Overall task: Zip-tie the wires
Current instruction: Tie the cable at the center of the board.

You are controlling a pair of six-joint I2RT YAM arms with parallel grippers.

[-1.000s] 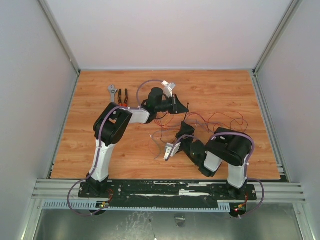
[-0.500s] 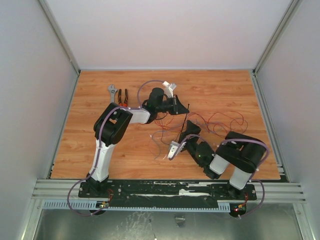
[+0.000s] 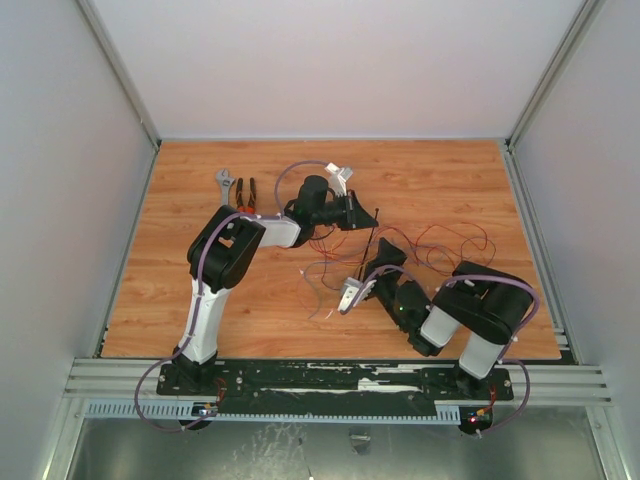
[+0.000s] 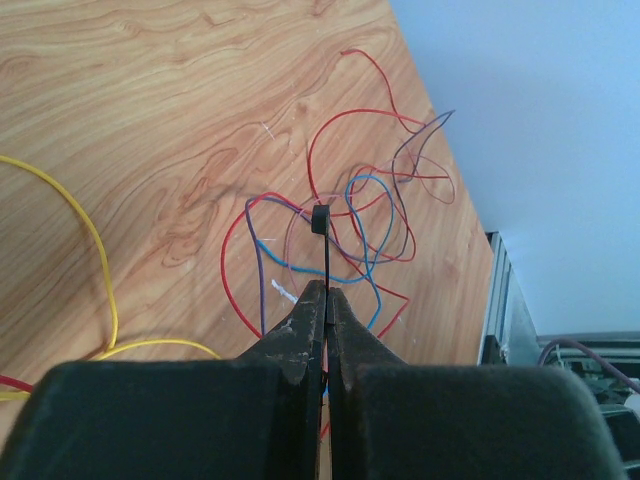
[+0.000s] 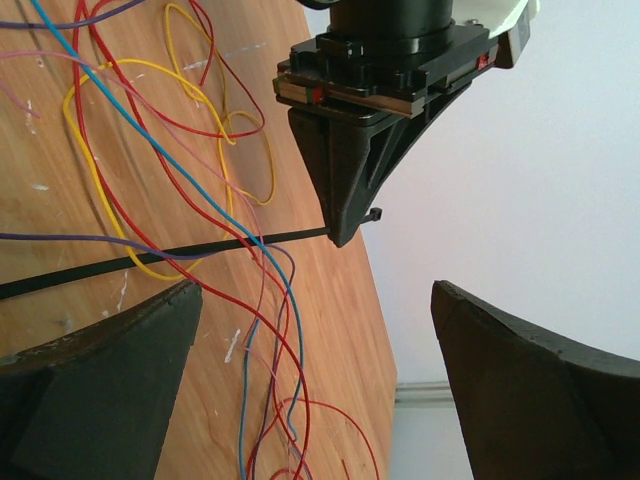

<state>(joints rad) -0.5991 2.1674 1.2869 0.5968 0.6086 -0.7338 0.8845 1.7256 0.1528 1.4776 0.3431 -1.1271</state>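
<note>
The wires (image 3: 440, 240) lie in a loose red, blue, purple and yellow tangle on the wooden table, mid-right. My left gripper (image 3: 368, 214) is shut on the zip tie (image 3: 371, 243), a thin black strip. In the left wrist view the strip rises from the shut left gripper (image 4: 326, 292) to the zip tie's head (image 4: 320, 218), over the wires (image 4: 365, 215). The right wrist view shows the zip tie (image 5: 180, 255) running across the wires (image 5: 150, 150), with my right gripper (image 5: 316, 290) open just below it and nothing between its fingers (image 5: 110, 360). In the top view the right gripper (image 3: 368, 272) sits at the strip's free end.
An adjustable wrench (image 3: 226, 183) and red-handled pliers (image 3: 246, 192) lie at the back left of the table (image 3: 200, 300). Grey walls close in three sides. A metal rail (image 3: 330, 380) with both arm bases runs along the near edge.
The right arm's elbow has swung right and its gripper has shifted slightly right, away from the hanging zip tie. The left arm has held still.
</note>
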